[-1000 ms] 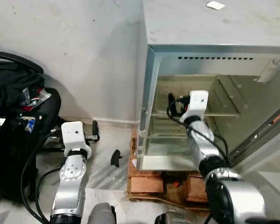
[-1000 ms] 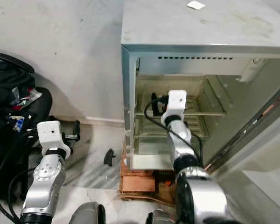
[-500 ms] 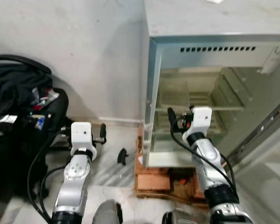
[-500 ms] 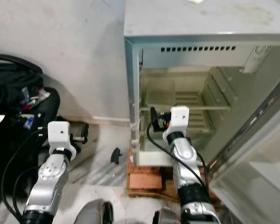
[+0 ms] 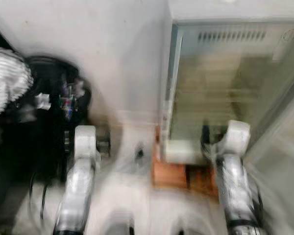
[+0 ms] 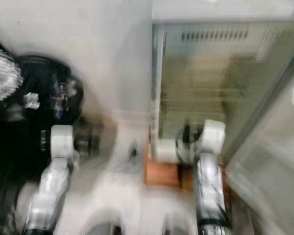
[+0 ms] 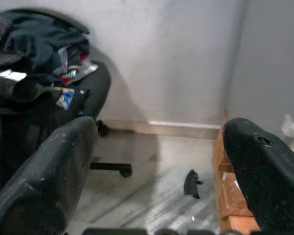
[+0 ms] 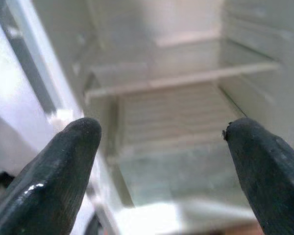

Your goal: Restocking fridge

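The right gripper has its fingers spread wide with nothing between them, pointing into the open fridge, whose wire shelves look bare as far as the blur allows. The left gripper is likewise spread and empty, well above the floor. On the floor beyond its fingers lies a small black piece, beside the bricks under the fridge. A black chair heaped with clothes stands against the wall.
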{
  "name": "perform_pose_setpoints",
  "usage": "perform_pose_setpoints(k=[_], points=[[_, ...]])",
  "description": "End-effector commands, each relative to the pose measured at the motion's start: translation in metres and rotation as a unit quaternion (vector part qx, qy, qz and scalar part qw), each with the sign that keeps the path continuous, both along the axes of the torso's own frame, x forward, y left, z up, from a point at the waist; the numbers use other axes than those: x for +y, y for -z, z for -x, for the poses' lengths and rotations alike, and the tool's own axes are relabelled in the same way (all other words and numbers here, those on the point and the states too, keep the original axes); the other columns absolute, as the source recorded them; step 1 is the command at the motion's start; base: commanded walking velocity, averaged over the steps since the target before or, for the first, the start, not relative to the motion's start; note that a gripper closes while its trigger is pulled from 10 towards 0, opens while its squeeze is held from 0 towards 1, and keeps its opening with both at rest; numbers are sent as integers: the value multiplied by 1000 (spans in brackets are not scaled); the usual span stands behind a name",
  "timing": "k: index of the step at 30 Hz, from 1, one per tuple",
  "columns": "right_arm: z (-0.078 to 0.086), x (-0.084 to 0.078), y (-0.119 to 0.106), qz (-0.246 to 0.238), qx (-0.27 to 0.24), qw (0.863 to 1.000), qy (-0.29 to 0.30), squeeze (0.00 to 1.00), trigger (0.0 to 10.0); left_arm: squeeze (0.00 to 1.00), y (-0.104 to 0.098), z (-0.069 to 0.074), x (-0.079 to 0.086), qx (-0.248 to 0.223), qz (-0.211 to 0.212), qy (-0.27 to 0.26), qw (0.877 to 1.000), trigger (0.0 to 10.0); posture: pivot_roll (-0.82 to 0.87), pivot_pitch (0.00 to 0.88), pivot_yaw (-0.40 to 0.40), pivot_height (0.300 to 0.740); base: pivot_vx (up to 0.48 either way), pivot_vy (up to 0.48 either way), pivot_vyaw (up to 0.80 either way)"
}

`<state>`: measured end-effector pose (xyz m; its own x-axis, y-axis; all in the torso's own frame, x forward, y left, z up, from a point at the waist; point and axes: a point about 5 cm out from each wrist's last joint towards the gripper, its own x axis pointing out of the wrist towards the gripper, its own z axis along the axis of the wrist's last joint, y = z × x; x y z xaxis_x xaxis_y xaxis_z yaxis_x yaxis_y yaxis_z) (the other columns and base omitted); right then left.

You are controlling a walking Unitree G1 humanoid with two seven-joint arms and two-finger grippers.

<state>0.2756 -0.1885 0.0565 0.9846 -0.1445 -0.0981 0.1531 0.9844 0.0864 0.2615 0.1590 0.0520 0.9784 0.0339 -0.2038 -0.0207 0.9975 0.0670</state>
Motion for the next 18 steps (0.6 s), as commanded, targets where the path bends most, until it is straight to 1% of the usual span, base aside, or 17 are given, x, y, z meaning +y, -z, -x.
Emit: perform_pose_setpoints(k=[1, 2, 4, 7, 9, 10, 17, 18], points=[[-6, 7, -13, 12, -29, 999, -16, 0, 10000, 0, -5, -5, 0, -9, -6, 4, 1000, 10000, -45, 0, 81, 740, -330, 0, 0], [-5, 10, -16, 10, -31, 999, -34, 0, 10000, 0, -5, -6, -1, -9, -6, 6, 1000, 10000, -50, 0, 82, 740, -334, 0, 0], [-4, 9, -15, -10, -26, 999, -33, 0, 10000, 0, -4, -8, -4, -8, -4, 7, 1000, 10000, -54, 0, 81, 740, -334, 0, 0], [-4, 1, -11, 15, -9, 1000, -18, 0, 10000, 0, -2, -8, -7, -6, -2, 11, 1000, 10000, -56, 0, 78, 740, -330, 0, 0], [-4, -2, -9, 23, 6, 1000, -16, 0, 10000, 0, -2, -8, -8, -6, -2, 12, 1000, 10000, -55, 0, 74, 740, -328, 0, 0], [-4, -3, -9, 24, 6, 1000, -16, 0, 10000, 0, -2, -9, -9, -6, -2, 12, 1000, 10000, -55, 0, 74, 740, -322, 0, 0], [-4, -3, -11, 8, -1, 1000, -14, 0, 10000, 0, -4, -11, -6, -12, -5, 5, 1000, 10000, -46, 0, 70, 740, -314, 0, 0], [-3, -2, -12, 5, 0, 1000, -13, 0, 10000, 0, -5, -12, -5, -14, -6, 4, 1000, 10000, -43, 0, 73, 740, 0, 0, 0]])
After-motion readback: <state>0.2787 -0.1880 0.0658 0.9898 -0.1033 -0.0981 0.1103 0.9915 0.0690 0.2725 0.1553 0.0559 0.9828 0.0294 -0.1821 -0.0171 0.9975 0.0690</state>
